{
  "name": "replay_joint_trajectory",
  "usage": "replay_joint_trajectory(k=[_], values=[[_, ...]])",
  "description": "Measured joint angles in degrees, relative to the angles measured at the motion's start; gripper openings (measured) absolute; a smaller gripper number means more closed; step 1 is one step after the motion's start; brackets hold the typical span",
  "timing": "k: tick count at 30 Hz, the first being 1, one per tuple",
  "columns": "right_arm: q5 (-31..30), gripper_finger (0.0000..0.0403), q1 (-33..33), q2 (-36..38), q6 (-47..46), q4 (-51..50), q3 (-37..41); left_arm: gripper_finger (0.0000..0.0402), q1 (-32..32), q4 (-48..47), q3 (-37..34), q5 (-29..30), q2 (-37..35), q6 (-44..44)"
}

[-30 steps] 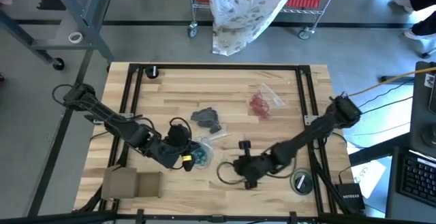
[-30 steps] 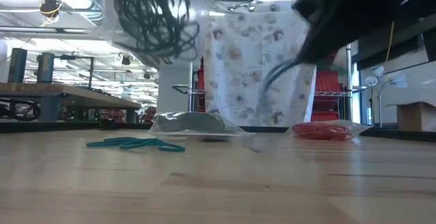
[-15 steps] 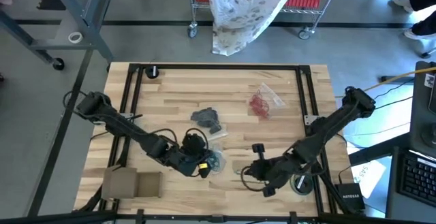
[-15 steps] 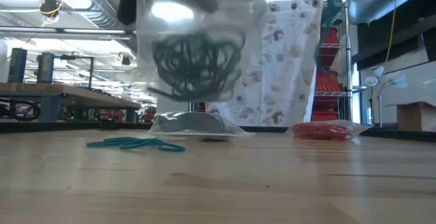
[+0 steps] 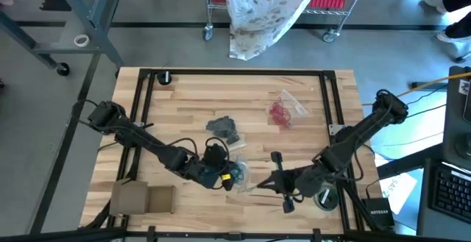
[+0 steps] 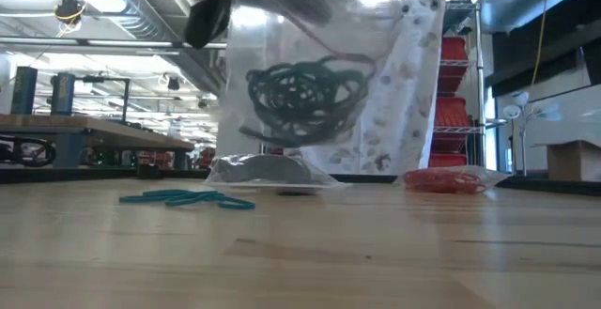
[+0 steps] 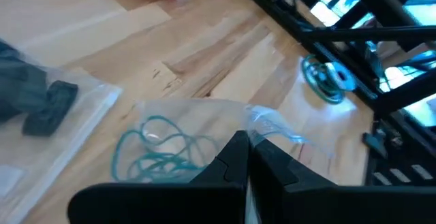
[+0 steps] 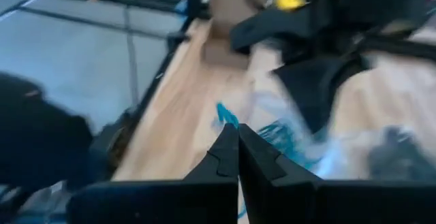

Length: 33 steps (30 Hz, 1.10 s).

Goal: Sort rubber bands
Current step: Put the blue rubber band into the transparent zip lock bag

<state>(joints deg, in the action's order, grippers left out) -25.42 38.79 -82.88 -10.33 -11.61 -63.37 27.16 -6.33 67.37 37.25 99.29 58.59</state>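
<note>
A clear plastic bag (image 6: 305,74) with a tangle of teal rubber bands (image 6: 305,98) inside hangs above the table near its front edge. My left gripper (image 5: 229,176) is shut on it, and my right gripper (image 5: 271,184) is shut on loose teal rubber bands beside it. In the left wrist view the bag (image 7: 177,135) spreads out ahead of my shut fingers. A few loose teal rubber bands (image 6: 188,198) lie flat on the wood. A bag of grey bands (image 5: 223,128) and a bag of red bands (image 5: 282,112) lie farther back. My left gripper pinches the bag's crumpled upper edge (image 7: 267,124) between its two fingers, coming slanting down from the table's left. The bag hangs below, clear of the table. My right gripper pinches the loose teal bands, coming from the table's right, slanting down; blur hides how many exactly.
A flat cardboard box (image 5: 143,196) lies at the near left corner. A roll of tape (image 5: 324,196) sits at the near right, beside the black frame rail (image 5: 335,124). A small black object (image 5: 165,78) rests at the far left.
My left gripper has gone toward the table's right edge and down, carrying the bag. My right gripper has risen and drawn back toward the right edge. The bag has come lower and now hangs between the two, clear of the table; both grippers stay shut.
</note>
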Motion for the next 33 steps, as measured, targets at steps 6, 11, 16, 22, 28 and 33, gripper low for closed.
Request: replay_joint_trajectory(k=[6, 11, 16, 22, 28, 33], values=[[-2.0, 0.0, -3.6, -1.8, 2.9, 1.2, 0.0, 0.0, 0.0, 1.0, 0.0, -0.4, 0.0, 1.3], [-0.8, 0.0, -5.8, -4.8, 2.7, 3.1, 0.0, 0.0, 0.0, 3.9, 0.0, -0.4, 0.0, 1.5], [-0.6, 0.0, -7.0, -7.5, -2.0, 2.8, 0.0, 0.0, -0.6, 6.5, 0.0, 0.1, 0.0, 1.5], [-0.4, 0.0003, -8.2, -10.3, -9.2, 5.5, 0.0, 0.0, -0.8, 7.7, 0.0, 0.3, 0.0, 1.5], [1.7, 0.007, -9.4, -10.4, -13.3, 5.9, 0.0, 0.0, -0.9, 7.3, 0.0, 0.4, 0.0, 1.1], [2.7, 0.0157, -9.1, -9.7, -10.6, -1.5, -4.7, 0.0, -1.0, 6.8, 0.0, 0.4, -0.2, 0.0]])
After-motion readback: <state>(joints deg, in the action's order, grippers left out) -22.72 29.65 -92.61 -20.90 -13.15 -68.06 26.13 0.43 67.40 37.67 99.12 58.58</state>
